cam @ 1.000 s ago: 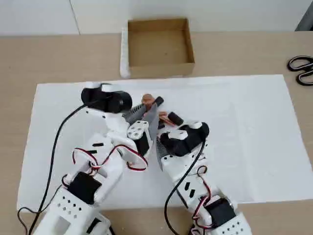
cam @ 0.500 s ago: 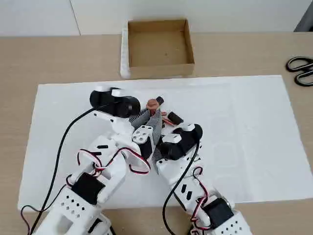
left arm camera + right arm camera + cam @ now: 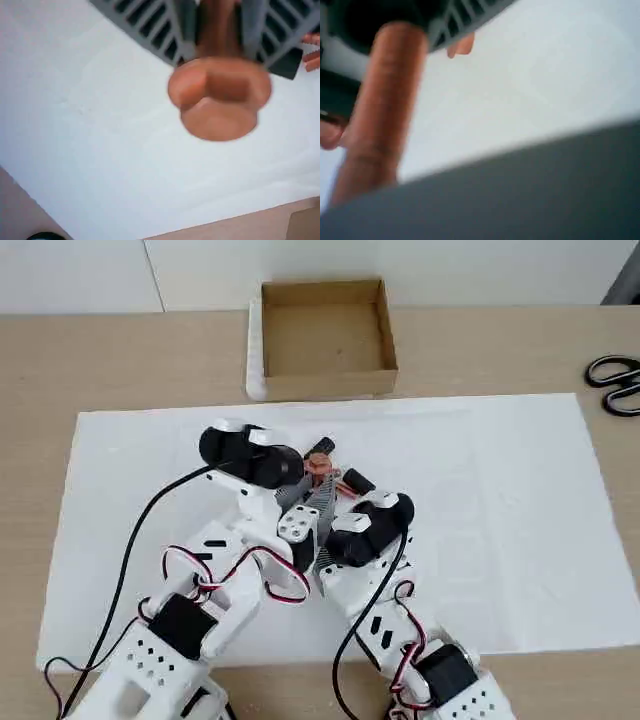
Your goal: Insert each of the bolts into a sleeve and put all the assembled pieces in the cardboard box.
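Left wrist view: left gripper (image 3: 220, 47) fingers (image 3: 145, 27) clamp the bolt (image 3: 220, 100) lengthwise, head pointing beyond them.

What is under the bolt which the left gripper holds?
White paper lies below the bolt in the left gripper. The bolt's wide head covers the patch directly beneath, so anything there is hidden.

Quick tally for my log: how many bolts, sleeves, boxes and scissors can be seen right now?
Bolts: 3
Sleeves: 3
Cardboard boxes: 1
Scissors: 1
Total: 8
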Action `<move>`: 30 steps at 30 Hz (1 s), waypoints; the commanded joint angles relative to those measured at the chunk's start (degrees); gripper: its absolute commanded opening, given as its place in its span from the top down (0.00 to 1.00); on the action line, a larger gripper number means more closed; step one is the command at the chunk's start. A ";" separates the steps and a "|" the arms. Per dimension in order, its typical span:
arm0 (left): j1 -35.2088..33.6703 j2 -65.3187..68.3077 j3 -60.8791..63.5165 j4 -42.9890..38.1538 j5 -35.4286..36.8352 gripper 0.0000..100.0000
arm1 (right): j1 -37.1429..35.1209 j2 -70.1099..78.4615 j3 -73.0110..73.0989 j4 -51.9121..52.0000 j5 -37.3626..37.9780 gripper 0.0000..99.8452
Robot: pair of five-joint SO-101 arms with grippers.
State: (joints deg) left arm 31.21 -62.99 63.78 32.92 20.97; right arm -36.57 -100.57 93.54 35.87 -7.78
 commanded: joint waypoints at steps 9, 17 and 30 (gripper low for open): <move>0.26 -1.41 -0.13 0.00 -0.44 0.99 | -0.66 -0.40 -0.62 -1.19 -0.44 1.00; 0.26 -1.41 -0.13 0.00 -0.44 0.99 | -0.66 -0.40 -0.62 -1.19 -0.44 1.00; 0.26 -1.49 4.26 -5.36 -0.44 0.99 | -0.75 -0.40 -0.70 -1.10 -0.53 1.00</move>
State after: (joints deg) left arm 31.38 -63.43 68.44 29.14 20.97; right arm -37.10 -100.57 93.63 35.87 -7.78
